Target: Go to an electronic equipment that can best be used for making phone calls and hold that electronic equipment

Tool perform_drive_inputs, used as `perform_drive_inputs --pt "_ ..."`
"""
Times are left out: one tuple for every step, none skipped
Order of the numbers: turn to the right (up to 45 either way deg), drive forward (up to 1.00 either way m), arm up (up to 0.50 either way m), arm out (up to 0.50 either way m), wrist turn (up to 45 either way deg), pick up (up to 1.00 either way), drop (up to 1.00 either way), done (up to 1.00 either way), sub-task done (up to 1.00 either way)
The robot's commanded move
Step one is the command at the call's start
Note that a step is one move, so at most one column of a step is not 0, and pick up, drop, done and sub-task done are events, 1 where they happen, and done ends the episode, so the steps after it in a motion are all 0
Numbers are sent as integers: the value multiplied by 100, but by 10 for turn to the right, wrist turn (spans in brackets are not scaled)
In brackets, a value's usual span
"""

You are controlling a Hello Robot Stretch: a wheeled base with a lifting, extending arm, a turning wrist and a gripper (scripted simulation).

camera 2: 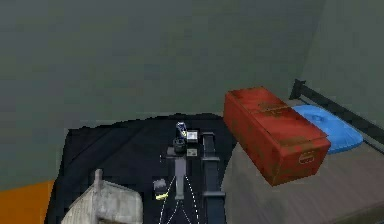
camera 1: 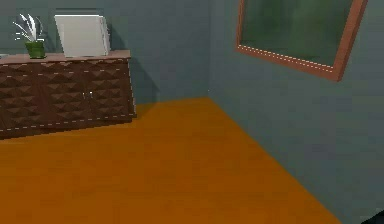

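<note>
Orange floor [camera 1: 150, 170], gripper [camera 2: 175, 186] at black surface [camera 2: 110, 150]

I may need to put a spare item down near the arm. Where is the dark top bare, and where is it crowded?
Bare: the dark top between its left edge and the end effector, beyond the pale lump. Also the brown surface nearer than the red box. Crowded: around the arm and the small pale thing beside it.

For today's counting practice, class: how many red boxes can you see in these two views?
1. The red box lies at the arm side view's right, with a blue round thing beside it. Others may be hidden beyond the picture edges.
</note>
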Motion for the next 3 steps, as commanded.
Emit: perform_drive_inputs --pt "0 0 0 0 450 0 0 0 0" --pt "0 0 0 0 450 0 0 0 0" --pt "0 0 0 0 420 0 0 0 0"
